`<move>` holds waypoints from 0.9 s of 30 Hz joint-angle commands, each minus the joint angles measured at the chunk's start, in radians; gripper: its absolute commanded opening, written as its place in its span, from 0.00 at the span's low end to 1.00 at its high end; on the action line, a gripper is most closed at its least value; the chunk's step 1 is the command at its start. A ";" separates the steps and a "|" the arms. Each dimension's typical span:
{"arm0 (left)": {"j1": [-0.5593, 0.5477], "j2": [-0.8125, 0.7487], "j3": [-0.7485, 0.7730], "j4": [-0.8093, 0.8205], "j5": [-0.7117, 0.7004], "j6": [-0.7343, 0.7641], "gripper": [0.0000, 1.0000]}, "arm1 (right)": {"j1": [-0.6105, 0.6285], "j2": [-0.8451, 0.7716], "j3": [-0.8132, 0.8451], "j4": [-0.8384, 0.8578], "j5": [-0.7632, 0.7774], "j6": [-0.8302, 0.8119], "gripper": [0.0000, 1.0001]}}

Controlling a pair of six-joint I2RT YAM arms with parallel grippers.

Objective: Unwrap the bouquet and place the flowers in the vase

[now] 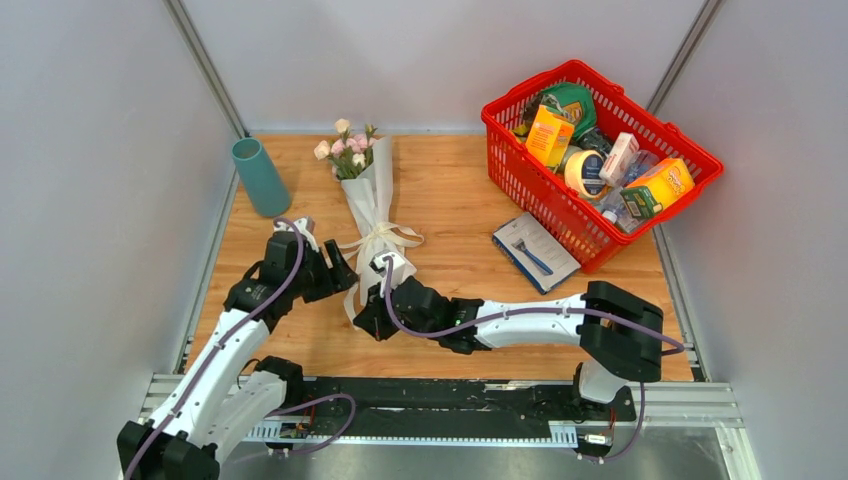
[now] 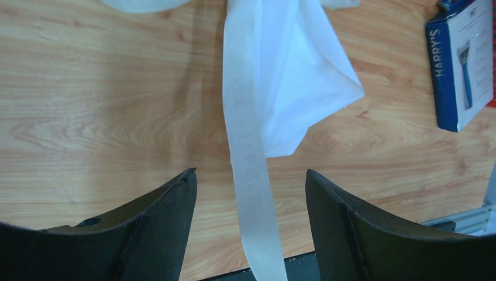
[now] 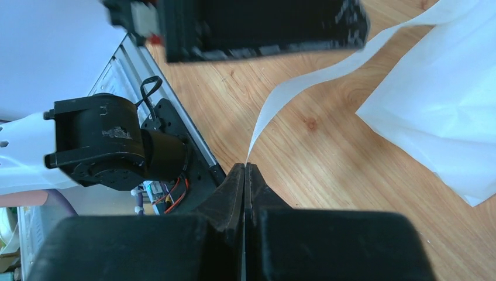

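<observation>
The bouquet [image 1: 372, 205] lies on the wooden table, its pink and cream flowers [image 1: 348, 150] pointing away and a cream ribbon [image 1: 388, 238] tied round the white paper. The teal vase [image 1: 260, 177] stands upright at the back left. My right gripper [image 1: 368, 318] sits at the cone's near tip, shut on the ribbon's loose end [image 3: 304, 82], which runs from its tips [image 3: 245, 167] up to the paper [image 3: 444, 111]. To the left of the cone my left gripper [image 1: 340, 272] is open, and the ribbon strip [image 2: 251, 193] passes between its fingers [image 2: 169, 211] without touching them.
A red basket [image 1: 690, 155] full of groceries stands at the back right. In front of it a blue razor box [image 1: 535, 250] lies flat, also seen as the razor box [image 2: 459, 64] in the left wrist view. The black base rail [image 1: 450, 395] runs along the near table edge.
</observation>
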 commanded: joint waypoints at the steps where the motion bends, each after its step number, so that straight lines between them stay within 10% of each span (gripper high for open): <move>1: 0.004 0.017 -0.062 0.052 0.060 -0.083 0.76 | 0.000 -0.016 -0.010 0.074 -0.017 0.019 0.00; 14: 0.004 0.040 -0.211 0.274 0.215 -0.208 0.65 | 0.000 -0.009 -0.033 0.103 -0.037 0.025 0.00; 16: 0.004 0.026 -0.218 0.287 0.215 -0.211 0.54 | 0.000 -0.009 -0.033 0.098 -0.033 0.033 0.00; 20: 0.005 -0.015 -0.223 0.285 0.195 -0.223 0.00 | -0.005 -0.012 -0.027 0.078 0.004 0.047 0.00; 27: 0.005 -0.092 -0.197 0.239 0.149 -0.244 0.00 | -0.060 -0.053 -0.028 0.019 0.016 0.078 0.53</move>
